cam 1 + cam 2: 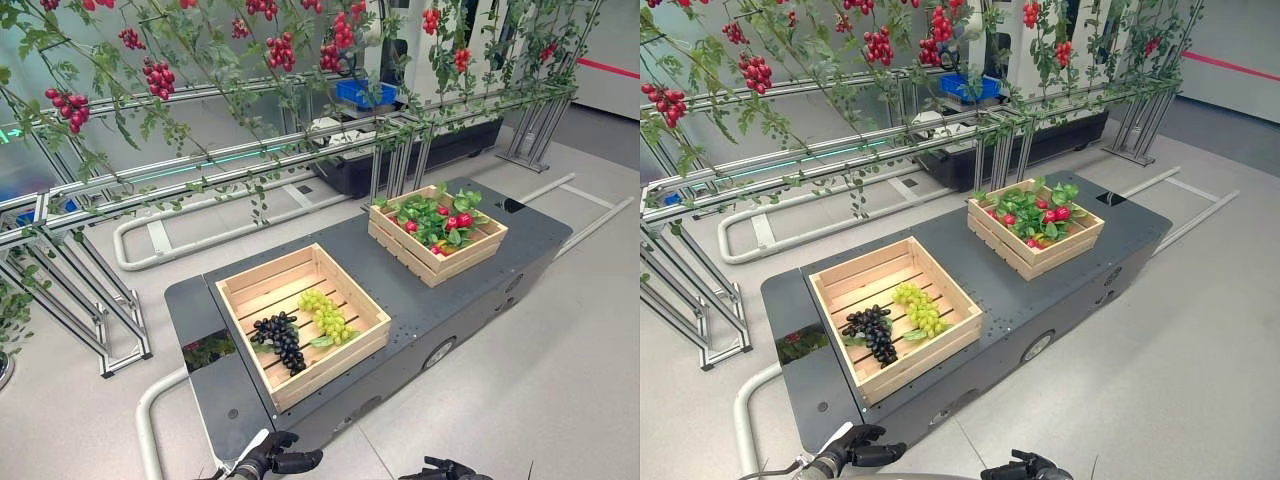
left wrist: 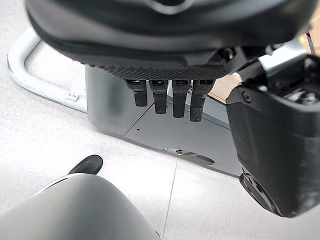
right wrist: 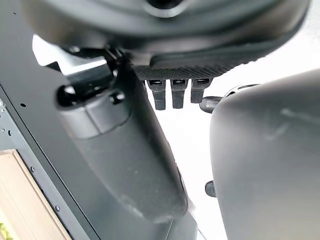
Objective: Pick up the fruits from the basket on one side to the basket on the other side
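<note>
Left hand (image 1: 272, 461) and right hand (image 1: 445, 470) hang slack, empty, before the grape basket (image 1: 330, 372). Rising, either could strike the bench (image 1: 400, 290).

Two wooden crates on a low platform (image 1: 400, 300), left crate (image 1: 330, 368) nearer, holding a grape bunch (image 1: 280, 338) just left of a second grape bunch (image 1: 324, 313), right crate (image 1: 398, 247) farther back, holding round fruits (image 1: 455, 221) among leaves, trellis of fruiting vines (image 1: 158, 78) behind the platform.

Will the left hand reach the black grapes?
Probably yes. The left hand hangs open by the near edge of the platform; the black grapes lie uncovered in the nearer crate. It need only clear the crate's wall.
</note>
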You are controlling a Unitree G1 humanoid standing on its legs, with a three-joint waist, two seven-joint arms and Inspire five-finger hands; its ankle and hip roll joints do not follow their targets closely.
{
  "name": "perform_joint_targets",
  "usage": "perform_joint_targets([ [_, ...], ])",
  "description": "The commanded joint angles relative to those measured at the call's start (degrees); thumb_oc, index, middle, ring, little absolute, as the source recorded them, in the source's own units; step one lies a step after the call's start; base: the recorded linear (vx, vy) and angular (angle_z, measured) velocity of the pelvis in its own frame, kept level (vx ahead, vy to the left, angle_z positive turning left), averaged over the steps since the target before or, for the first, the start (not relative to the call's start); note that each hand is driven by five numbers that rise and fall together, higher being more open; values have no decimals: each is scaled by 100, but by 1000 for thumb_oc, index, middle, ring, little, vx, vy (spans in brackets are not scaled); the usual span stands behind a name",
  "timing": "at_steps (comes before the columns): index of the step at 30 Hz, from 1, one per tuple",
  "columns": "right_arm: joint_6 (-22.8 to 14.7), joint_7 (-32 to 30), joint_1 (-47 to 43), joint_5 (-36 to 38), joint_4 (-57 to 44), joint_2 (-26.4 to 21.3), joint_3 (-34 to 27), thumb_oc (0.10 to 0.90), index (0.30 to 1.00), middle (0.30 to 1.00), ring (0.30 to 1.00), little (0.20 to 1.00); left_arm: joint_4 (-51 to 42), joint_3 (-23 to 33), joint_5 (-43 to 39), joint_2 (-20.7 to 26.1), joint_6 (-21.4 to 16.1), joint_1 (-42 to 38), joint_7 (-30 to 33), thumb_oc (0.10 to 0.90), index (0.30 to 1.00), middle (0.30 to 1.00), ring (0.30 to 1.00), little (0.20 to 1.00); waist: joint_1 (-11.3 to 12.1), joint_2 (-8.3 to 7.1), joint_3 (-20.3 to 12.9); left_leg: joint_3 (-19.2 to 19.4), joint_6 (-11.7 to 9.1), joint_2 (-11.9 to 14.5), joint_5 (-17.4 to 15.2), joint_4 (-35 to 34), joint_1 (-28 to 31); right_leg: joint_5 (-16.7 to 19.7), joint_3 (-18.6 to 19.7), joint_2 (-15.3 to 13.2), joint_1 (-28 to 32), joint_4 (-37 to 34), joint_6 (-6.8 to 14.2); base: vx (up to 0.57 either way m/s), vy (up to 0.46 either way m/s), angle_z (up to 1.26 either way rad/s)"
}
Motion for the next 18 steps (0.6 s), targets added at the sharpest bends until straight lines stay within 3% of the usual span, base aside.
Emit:
perform_joint_targets([
  [1,-98,218,-292,-110,318,152,292,800,900,900,900,900,67,-67,16,-340,-492,-503,135,800,900,900,900,900,157,-76,463,-14,282,-370,-998,54,351,-275,-135,-147,165,36,50,0,0,0],
  [9,-93,274,-296,-241,390,130,286,800,900,900,900,900,76,-66,-23,-360,-573,-494,58,800,900,900,900,900,165,-67,458,-17,271,-368,-987,54,347,-308,-143,-135,205,36,32,0,0,0],
  [11,-103,275,-317,-242,385,123,319,800,900,900,900,900,49,-69,57,-347,-762,-524,208,800,900,900,900,900,172,-66,474,-22,269,-367,-981,54,339,-308,-152,-142,205,36,31,-1,0,2],
  [13,-80,284,-370,-206,351,109,350,800,900,900,900,900,-110,-96,39,-306,-1394,-560,515,800,900,900,900,900,186,-68,498,-40,256,-367,-973,54,328,-310,-144,-147,209,36,26,4,-3,3],
  [16,-52,305,-407,-180,273,50,372,800,900,900,900,900,-494,-62,-534,-224,-1883,-617,248,800,900,900,900,900,208,-50,544,-68,249,-369,-963,54,307,-314,-136,-149,201,36,24,-6,3,1],
  [17,15,307,-430,-146,170,-25,377,800,900,900,900,900,-1054,-80,-707,-97,-2057,-604,15,800,900,900,900,900,235,-32,589,-73,246,-360,-953,54,281,-315,-143,-158,187,36,16,-16,8,6],
  [18,16,307,-429,-146,169,-25,378,800,900,900,900,900,-1059,-80,-711,-93,-2054,-602,10,800,900,900,900,900,235,-33,589,-73,246,-360,-953,54,281,-315,-143,-158,187,36,16,-21,10,8],
])
